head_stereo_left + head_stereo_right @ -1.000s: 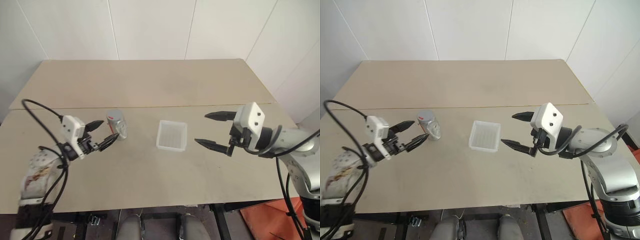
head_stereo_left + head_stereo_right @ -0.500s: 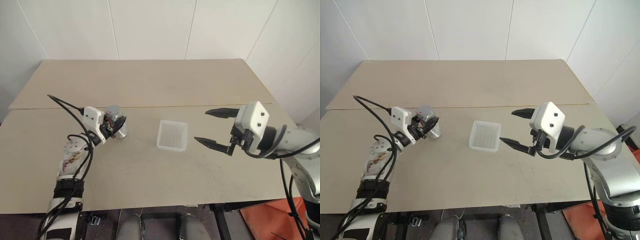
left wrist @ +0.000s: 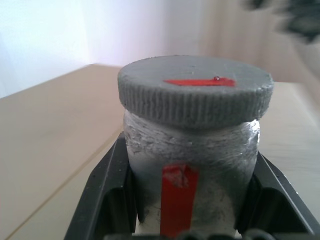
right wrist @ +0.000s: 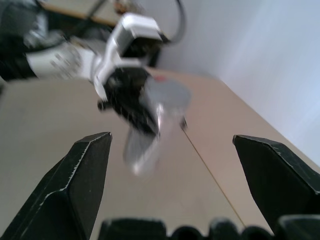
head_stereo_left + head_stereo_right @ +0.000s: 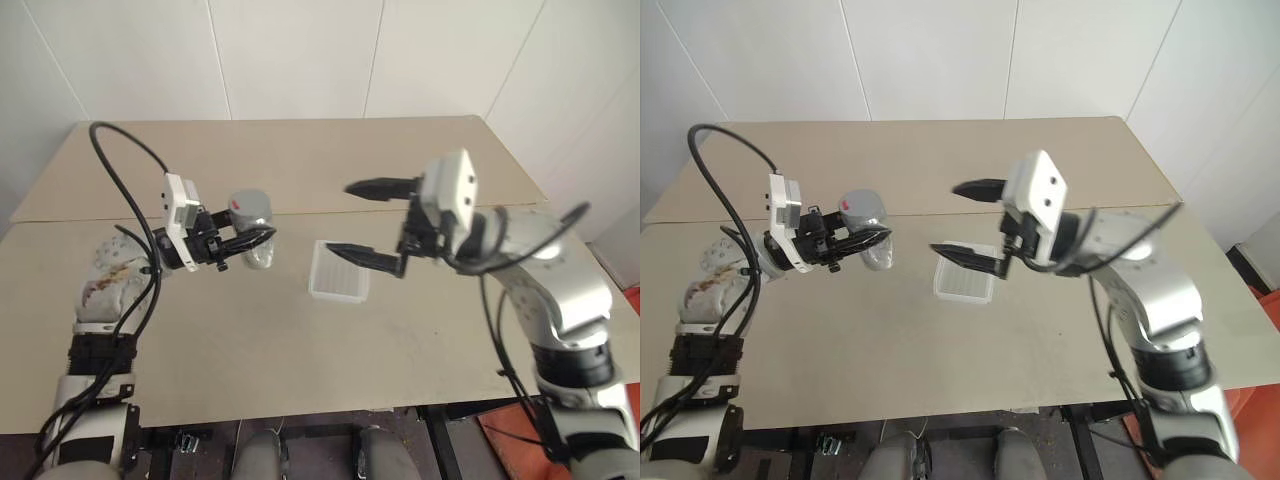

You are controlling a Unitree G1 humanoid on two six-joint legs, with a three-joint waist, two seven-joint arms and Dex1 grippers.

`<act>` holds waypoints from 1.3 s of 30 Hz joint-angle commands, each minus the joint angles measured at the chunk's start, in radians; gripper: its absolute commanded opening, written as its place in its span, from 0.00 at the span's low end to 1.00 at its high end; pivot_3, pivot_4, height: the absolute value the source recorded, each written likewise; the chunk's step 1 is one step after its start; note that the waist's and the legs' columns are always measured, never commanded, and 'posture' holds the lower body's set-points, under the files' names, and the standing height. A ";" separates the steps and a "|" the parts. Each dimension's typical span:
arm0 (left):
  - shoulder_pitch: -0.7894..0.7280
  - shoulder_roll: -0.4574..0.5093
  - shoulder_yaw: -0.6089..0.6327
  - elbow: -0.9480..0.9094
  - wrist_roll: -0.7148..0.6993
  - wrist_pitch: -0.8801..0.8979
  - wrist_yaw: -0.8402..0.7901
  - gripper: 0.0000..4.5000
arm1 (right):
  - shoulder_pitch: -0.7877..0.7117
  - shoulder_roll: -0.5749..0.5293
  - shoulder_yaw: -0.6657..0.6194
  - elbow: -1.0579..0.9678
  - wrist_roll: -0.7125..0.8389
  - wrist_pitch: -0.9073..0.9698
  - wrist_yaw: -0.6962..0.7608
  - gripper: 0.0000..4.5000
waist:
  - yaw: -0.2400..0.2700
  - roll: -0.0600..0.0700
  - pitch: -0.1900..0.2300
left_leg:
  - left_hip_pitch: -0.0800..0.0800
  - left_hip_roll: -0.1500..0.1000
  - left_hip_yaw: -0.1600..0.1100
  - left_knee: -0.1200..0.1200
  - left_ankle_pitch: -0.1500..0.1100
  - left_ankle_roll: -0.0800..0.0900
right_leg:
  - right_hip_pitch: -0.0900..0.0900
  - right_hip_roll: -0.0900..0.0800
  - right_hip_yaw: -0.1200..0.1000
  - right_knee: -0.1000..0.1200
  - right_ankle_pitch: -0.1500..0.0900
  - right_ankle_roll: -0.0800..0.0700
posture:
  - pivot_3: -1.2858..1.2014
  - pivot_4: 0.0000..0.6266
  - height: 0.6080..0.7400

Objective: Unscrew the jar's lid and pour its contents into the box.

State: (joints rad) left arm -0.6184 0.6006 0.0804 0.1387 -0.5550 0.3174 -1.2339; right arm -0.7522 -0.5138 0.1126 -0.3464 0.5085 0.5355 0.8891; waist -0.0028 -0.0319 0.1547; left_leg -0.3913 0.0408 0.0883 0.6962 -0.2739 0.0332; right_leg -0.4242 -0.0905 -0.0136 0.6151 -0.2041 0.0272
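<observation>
With left end effector (image 5: 250, 238) clamped on small silvery cylindrical jar (image 5: 253, 228), held off the beige surface (image 5: 300, 350) left of translucent white box (image 5: 339, 270), right end effector (image 5: 362, 222) wide open, empty: misaligned grab on grey ribbed lid (image 3: 196, 88) could twist jar loose.

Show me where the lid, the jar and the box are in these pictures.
lid (image 3: 196, 87): left wrist view, on its flat top beside the red mark.
jar (image 3: 210, 160): left wrist view, on its side wall.
box (image 5: 322, 291): left eye view, on its near rim.
</observation>
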 commanded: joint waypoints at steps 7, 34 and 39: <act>-0.113 -0.083 -0.062 0.045 0.020 -0.056 -0.065 0.44 | -0.122 0.121 0.051 0.111 -0.016 0.085 -0.073 1.00 | 0.002 0.000 0.000 | -0.003 0.000 0.000 0.000 0.000 0.000 | -0.002 0.000 -0.001 0.003 0.000 0.000 | 0.52 0.24 1.00; -0.160 -0.043 -0.097 -0.013 -0.095 0.058 -0.352 0.44 | -0.407 0.206 0.144 0.693 0.120 -0.240 0.725 0.61 | -0.012 0.001 0.001 | -0.004 0.000 -0.001 0.001 0.000 -0.001 | -0.004 0.001 -0.001 0.009 0.000 0.000 | 0.52 0.24 1.00; -0.148 -0.057 -0.089 -0.010 -0.080 0.043 -0.323 0.44 | -0.447 0.252 0.117 0.835 0.013 -0.323 0.650 0.82 | -0.013 0.001 0.001 | -0.004 0.000 -0.001 0.001 0.001 -0.001 | -0.005 0.001 0.000 0.009 0.000 0.000 | 0.52 0.24 1.00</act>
State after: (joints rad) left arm -0.7558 0.5589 -0.0062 0.1552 -0.6148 0.3592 -1.5595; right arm -1.1673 -0.2760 0.2462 0.4835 0.5517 0.2448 1.5472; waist -0.0163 -0.0308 0.1556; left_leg -0.3955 0.0410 0.0875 0.6971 -0.2728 0.0315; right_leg -0.4294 -0.0898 -0.0141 0.6244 -0.2043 0.0275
